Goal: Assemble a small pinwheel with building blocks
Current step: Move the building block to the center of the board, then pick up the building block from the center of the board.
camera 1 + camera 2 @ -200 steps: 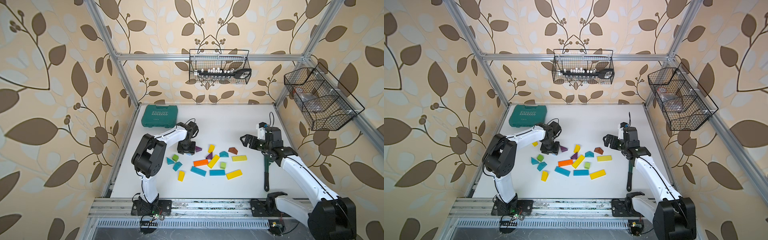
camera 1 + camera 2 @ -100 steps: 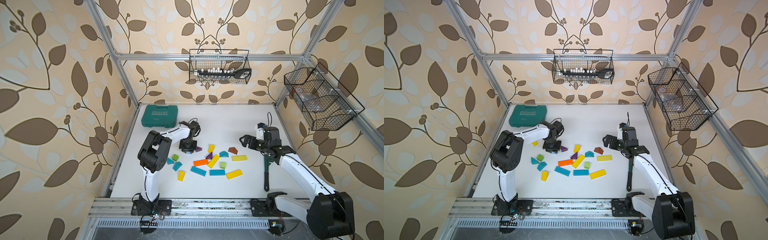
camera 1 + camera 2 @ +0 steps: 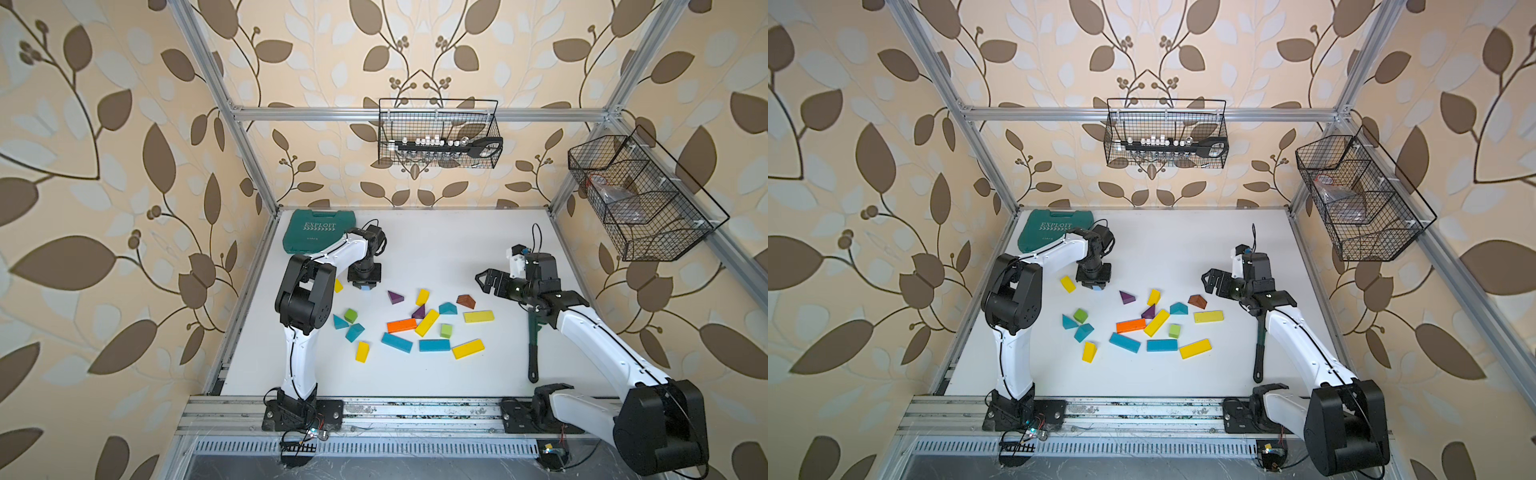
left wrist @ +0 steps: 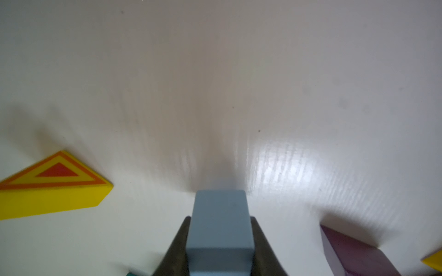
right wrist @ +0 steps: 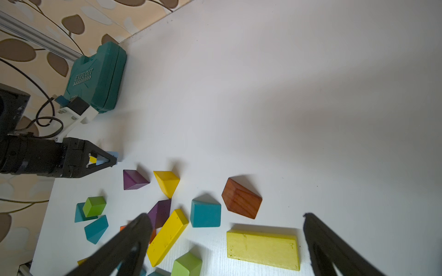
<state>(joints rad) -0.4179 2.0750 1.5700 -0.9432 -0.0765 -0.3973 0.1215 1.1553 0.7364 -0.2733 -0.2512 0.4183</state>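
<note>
The left gripper [image 3: 364, 286] has its jaws closed on two opposite flat faces of a pale blue block [image 4: 220, 227] at the far-left edge of the scatter. Whether the block rests on the white table [image 3: 436, 245] or hangs just above it cannot be told. The right gripper [image 3: 483, 283] is spread wide and empty, hovering right of the heap. The remaining building blocks [image 3: 427, 323] lie loose mid-table, some touching.

Judged light, rigid painted wood with smooth faces. Likely to slip or pivot if pinched on sloped wedge sides, so take parallel flat faces, and bars across their narrow width.

Obstructions:
- yellow wedge [image 4: 52, 188] just left of the held block
- purple wedge [image 4: 354, 253] near on its right
- tool case [image 3: 320, 230] in the far-left corner
- wrench [image 3: 533, 345] lying partly under the right arm
</note>
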